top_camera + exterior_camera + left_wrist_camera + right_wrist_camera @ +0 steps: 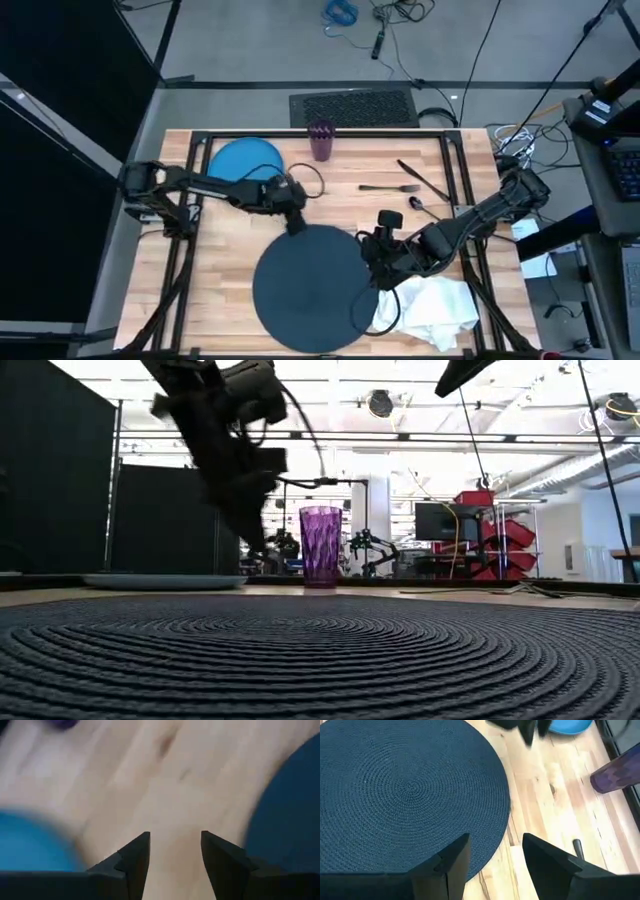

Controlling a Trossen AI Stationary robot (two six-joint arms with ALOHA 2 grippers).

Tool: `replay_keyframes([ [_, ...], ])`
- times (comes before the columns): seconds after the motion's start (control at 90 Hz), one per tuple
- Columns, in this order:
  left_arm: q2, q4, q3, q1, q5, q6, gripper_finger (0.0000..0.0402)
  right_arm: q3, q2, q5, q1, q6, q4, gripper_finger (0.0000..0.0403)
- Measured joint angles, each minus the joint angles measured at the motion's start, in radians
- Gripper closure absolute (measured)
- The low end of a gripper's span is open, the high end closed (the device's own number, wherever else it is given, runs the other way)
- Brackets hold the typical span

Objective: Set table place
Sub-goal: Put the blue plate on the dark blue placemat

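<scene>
Hovering left end effector (295,222) open between blue plate (243,160) and charger (313,288), right end effector (372,248) open, empty.

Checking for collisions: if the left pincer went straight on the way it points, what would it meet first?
Probably bare table: the open left pincer points at wood between the blue plate and the dark charger. Depth is unclear.

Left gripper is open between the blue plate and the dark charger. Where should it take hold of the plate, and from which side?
Grip the blue plate by its rim on the side facing the left gripper. It lies flat on the table, so only the thin raised edge offers a hold; come in low from the charger side, one finger under the lip.
</scene>
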Motion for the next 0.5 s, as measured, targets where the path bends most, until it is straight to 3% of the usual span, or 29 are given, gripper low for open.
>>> replay_keyframes([
  [0.189,-0.011,-0.217,-0.003,0.000,-0.053,-0.044,0.0242,0.000,0.000,0.000,0.000,0.000,-0.003,0.0234],
  [0.5,-0.011,-0.235,-0.053,0.083,-0.074,-0.002,0.0242,0.000,0.000,-0.002,0.001,0.024,-0.007,0.0234],
])
